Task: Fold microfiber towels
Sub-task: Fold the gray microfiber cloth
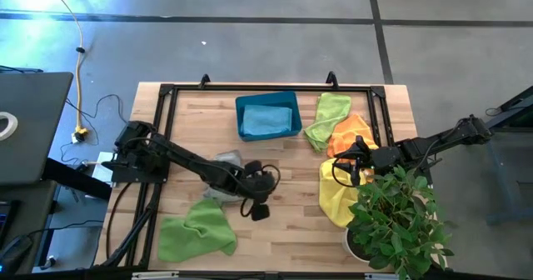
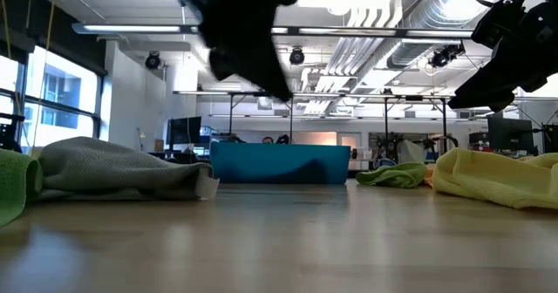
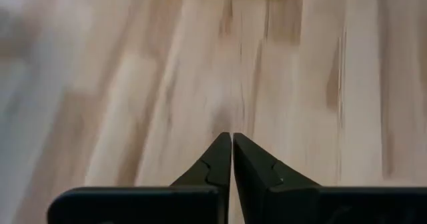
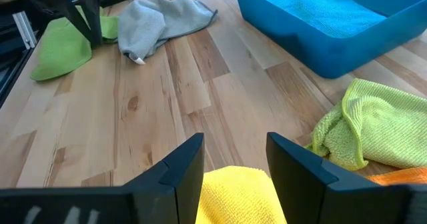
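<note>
Two tools, mine: my left tool (image 1: 259, 211) hung pinched closed on nothing over bare tabletop (image 1: 283, 230), well short of the teal bin (image 1: 268, 116), beside the grey towel (image 1: 225, 165). My right tool (image 4: 235, 159) stood spread above the yellow towel (image 4: 237, 199), probably ready to pick it.

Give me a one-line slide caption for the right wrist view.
Open right gripper over the yellow towel, facing the grey towel and blue bin.
</note>
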Action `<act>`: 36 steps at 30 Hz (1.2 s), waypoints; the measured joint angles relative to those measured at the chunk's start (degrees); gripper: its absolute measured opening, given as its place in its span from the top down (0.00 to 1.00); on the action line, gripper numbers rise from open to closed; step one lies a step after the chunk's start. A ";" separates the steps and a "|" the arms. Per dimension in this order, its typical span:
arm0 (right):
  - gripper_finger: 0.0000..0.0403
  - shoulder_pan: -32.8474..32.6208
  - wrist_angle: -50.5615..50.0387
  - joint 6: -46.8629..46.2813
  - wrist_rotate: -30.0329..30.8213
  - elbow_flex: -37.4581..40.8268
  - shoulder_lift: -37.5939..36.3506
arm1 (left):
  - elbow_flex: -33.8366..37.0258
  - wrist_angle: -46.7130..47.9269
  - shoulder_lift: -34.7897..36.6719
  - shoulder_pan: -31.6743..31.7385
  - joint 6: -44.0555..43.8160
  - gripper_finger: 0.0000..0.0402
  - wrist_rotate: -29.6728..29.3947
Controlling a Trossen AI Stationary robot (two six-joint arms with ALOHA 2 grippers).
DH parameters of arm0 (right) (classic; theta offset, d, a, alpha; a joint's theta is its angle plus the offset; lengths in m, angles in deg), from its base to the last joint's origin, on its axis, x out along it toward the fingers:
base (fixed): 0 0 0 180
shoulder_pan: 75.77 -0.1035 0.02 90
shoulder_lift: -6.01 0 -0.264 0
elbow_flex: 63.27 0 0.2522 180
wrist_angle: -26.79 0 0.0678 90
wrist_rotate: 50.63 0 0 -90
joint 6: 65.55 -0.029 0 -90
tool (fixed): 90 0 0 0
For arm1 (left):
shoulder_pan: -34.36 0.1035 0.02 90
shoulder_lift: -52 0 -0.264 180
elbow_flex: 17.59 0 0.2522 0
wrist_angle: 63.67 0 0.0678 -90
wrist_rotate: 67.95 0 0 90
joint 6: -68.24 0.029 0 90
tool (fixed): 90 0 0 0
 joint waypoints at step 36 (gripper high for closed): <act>0.62 0.00 0.00 0.00 0.01 0.00 0.00 | 8.31 24.17 0.00 0.61 -1.20 0.59 1.32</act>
